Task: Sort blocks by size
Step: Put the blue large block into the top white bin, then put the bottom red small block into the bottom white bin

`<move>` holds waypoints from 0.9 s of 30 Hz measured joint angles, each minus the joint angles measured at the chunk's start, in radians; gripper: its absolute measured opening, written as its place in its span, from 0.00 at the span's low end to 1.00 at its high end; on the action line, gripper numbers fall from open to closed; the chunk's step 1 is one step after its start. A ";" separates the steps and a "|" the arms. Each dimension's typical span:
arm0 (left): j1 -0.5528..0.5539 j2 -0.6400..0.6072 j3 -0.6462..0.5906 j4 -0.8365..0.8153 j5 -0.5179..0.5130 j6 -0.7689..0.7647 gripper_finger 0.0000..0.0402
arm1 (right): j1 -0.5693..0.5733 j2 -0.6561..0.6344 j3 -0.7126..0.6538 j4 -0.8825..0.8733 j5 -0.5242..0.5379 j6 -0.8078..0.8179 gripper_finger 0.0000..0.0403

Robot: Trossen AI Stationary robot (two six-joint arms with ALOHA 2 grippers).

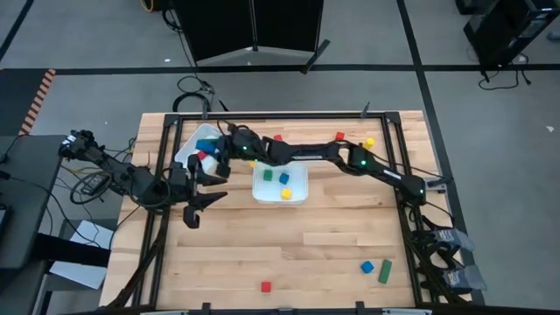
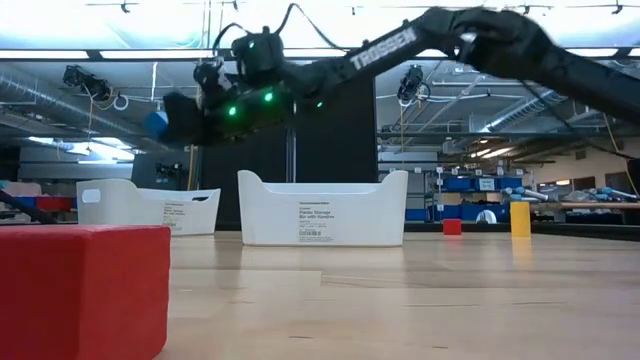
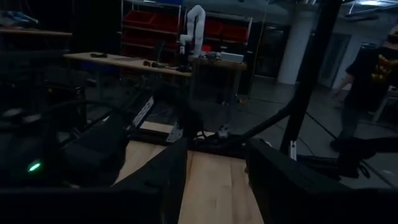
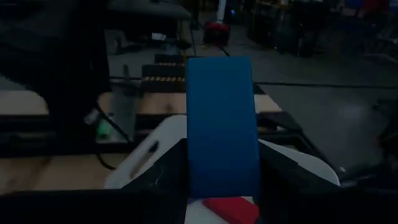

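My right gripper reaches across from the table's right side and hovers over the left white tray. It is shut on a blue bar, which also shows in the low view. A red block lies in that tray below it. The middle white tray holds small blue, yellow and green cubes. My left gripper is open and empty at the table's left, beside the left tray; its fingers show spread over bare wood in the left wrist view. My right gripper pinches the blue bar's two long sides near its end between its two fingers. The fingers come roughly level from the table's right and lie along the bar, which sticks out past them. The bar is lifted clear, above the left tray.
Loose blocks lie on the wood: red, red and yellow at the back, red, blue and green at the front. A black frame edges the table. A person stands in the room beyond.
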 joint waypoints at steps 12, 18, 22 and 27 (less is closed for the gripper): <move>0.000 0.000 0.000 -0.015 0.000 -0.003 0.42 | -0.049 0.035 0.068 -0.022 0.010 0.074 0.82; -0.006 0.000 0.000 -0.053 0.001 -0.026 0.42 | 0.009 -0.051 -0.027 0.038 0.007 0.064 0.71; -0.006 0.001 0.000 -0.109 0.000 -0.058 0.42 | 0.064 -0.184 -0.298 0.184 0.096 0.002 0.58; -0.005 0.037 0.000 -0.196 0.000 -0.107 0.42 | 0.123 -0.484 -0.772 0.468 0.183 -0.029 0.48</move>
